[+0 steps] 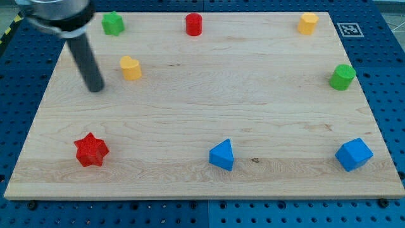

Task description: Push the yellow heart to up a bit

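A yellow heart-like block (131, 67) lies on the wooden board (202, 107) at the upper left. My tip (95, 88) rests on the board just left of it and slightly lower, a small gap apart, not touching. The dark rod rises from the tip toward the view's top left. A second yellow block (308, 23), more pentagon-like, sits at the top right corner.
A green block (112, 23) and a red cylinder (193, 25) sit along the top edge. A green cylinder (342, 76) is at the right edge. A red star (91, 150), a blue triangle (222, 155) and a blue cube (354, 154) lie along the bottom.
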